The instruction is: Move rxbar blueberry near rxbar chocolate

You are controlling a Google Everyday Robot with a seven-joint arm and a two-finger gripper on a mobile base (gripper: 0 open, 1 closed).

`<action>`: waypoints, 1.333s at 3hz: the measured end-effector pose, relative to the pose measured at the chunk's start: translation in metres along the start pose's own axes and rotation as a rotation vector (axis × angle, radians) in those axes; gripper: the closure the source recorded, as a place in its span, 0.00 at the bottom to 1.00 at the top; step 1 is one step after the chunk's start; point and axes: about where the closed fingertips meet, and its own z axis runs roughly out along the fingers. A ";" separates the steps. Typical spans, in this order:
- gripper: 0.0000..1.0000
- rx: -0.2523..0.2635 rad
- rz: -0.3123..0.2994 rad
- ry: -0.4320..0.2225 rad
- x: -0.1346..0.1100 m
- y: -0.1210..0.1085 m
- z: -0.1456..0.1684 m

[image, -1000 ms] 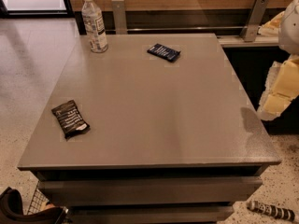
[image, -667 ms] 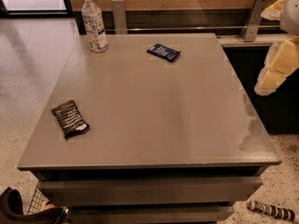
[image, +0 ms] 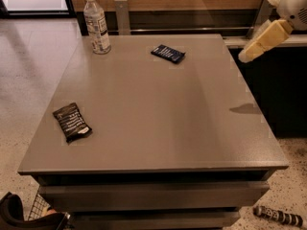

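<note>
The rxbar blueberry (image: 168, 53), a flat navy-blue bar, lies at the far middle of the grey table (image: 158, 114). The rxbar chocolate (image: 72, 122), a black bar with white text, lies near the table's front left edge, far from the blue one. My gripper (image: 245, 55), on the cream-coloured arm, hangs in the air at the upper right, just beyond the table's far right edge. It is to the right of the blueberry bar, apart from it and holding nothing.
A clear water bottle (image: 97, 24) stands upright at the table's far left corner. A wooden wall with metal posts (image: 122, 16) runs behind the table. A dark counter (image: 283, 90) stands to the right. A small striped object (image: 278, 216) lies on the floor at the front right.
My gripper and arm have moved farther back and slightly left along the table's right side. The bars and the bottle have not moved.
</note>
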 end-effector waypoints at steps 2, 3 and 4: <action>0.00 0.040 0.161 -0.283 -0.037 -0.023 0.085; 0.00 0.048 0.191 -0.339 -0.047 -0.027 0.105; 0.00 0.048 0.191 -0.339 -0.047 -0.027 0.105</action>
